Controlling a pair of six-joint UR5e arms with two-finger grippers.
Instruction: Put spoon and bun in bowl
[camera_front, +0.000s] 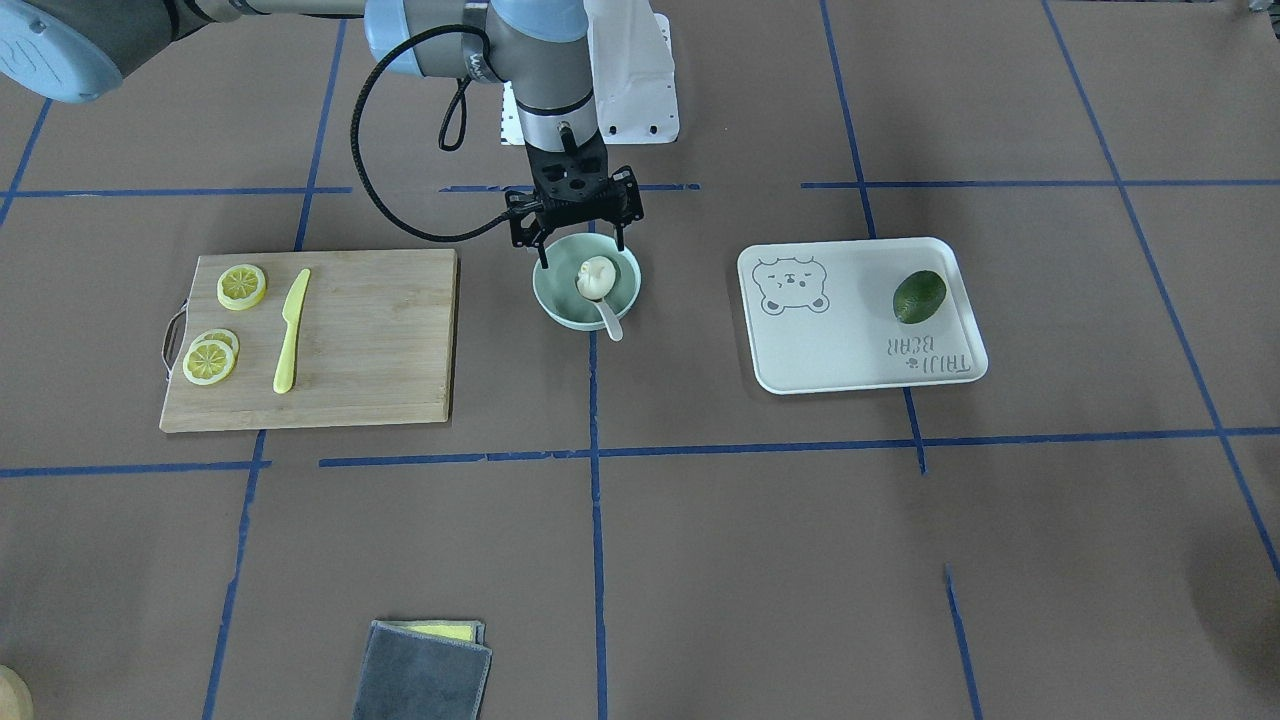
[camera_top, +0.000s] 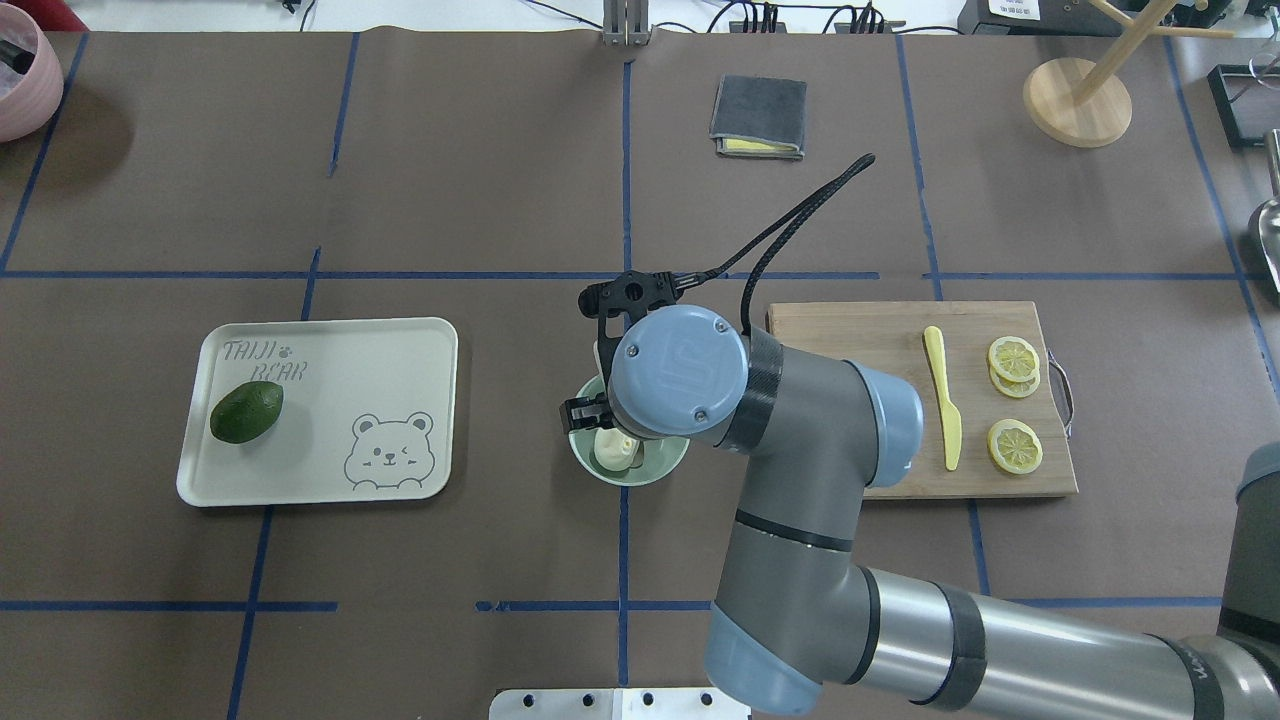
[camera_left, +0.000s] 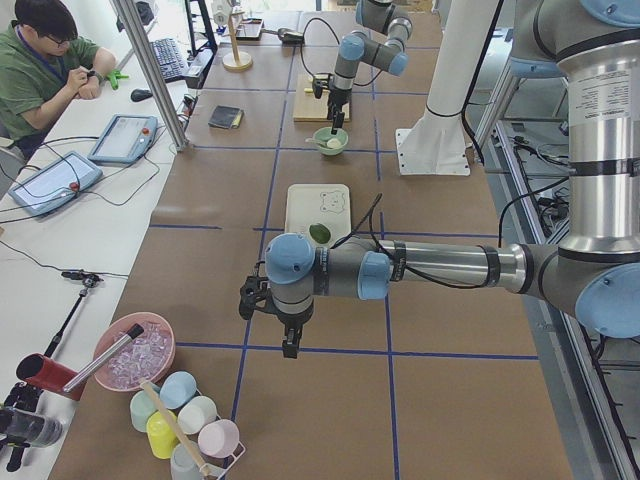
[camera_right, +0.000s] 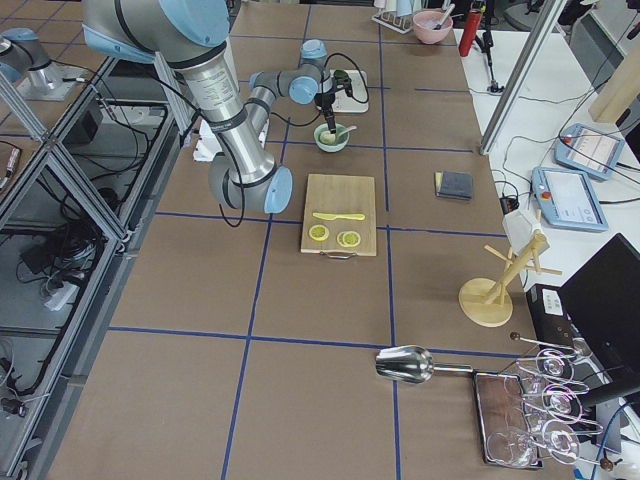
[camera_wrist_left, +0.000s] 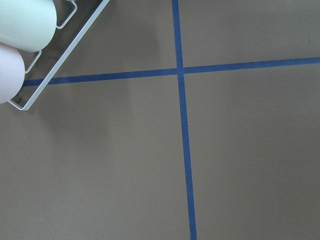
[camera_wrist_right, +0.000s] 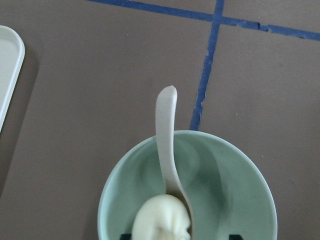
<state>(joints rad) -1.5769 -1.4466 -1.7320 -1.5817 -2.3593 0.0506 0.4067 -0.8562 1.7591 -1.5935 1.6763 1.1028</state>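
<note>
Just above the centre of the front-facing view, the bun (camera_front: 595, 277) and the spoon (camera_front: 607, 318) both lie in the bowl (camera_front: 548, 296), so the placing looks done. The right gripper (camera_front: 584, 242) hangs over them, jaws spread and empty; only withdrawal seems left. The left gripper (camera_left: 289, 343) is empty; whether it is open cannot be judged

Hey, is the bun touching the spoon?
Touching. The right wrist view shows the bun resting on the scoop end of the spoon inside the bowl, with no gap between them.
</note>
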